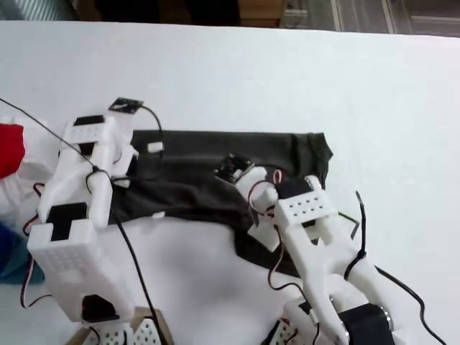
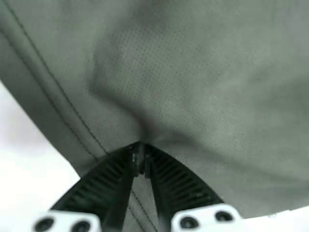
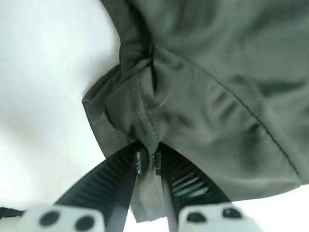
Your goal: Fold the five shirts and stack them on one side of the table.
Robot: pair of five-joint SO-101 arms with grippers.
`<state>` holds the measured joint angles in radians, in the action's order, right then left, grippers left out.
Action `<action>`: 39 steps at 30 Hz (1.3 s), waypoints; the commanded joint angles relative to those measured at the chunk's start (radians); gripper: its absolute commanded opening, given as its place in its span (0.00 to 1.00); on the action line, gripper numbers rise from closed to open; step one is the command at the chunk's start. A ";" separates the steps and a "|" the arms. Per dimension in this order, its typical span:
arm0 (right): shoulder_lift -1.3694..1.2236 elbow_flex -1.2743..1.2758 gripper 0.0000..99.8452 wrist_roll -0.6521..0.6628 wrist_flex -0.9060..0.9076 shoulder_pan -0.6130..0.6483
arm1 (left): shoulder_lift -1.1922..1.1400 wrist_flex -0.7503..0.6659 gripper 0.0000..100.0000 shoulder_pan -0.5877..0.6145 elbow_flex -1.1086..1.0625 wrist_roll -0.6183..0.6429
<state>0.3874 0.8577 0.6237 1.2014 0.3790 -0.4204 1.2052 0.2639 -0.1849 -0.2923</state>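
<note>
L fingers (image 2: 116,169) clenched on a pinch of the dark grey shirt (image 1: 208,154); R fingers (image 3: 118,171) clamp its bunched hem edge. Shirt lies partly spread mid white surface (image 1: 302,72), btwn L arm (image 1: 72,201) & R arm (image 1: 323,244). At the surface's edge beside the L arm: red cloth (image 1: 8,147) & blue cloth (image 1: 7,251). Behind far edge: dark furniture (image 1: 165,8).

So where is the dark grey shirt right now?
In the high view the dark grey shirt lies on the middle of the table, with the left gripper and the right gripper each shut on its cloth.
</note>
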 commanded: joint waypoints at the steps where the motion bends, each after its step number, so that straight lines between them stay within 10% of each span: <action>1: -0.004 -0.044 0.03 0.005 0.018 -0.004 | -0.017 0.000 0.02 -0.003 0.022 -0.006; 28: 0.214 0.196 0.03 0.005 -0.030 0.005 | -0.017 0.000 0.02 -0.003 0.022 -0.006; 39: 0.173 0.206 0.17 0.006 0.005 0.007 | -0.017 0.000 0.02 -0.003 0.022 -0.006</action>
<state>0.5501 1.0694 0.6237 1.1722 0.3805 -0.4204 1.2052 0.2639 -0.1849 -0.2923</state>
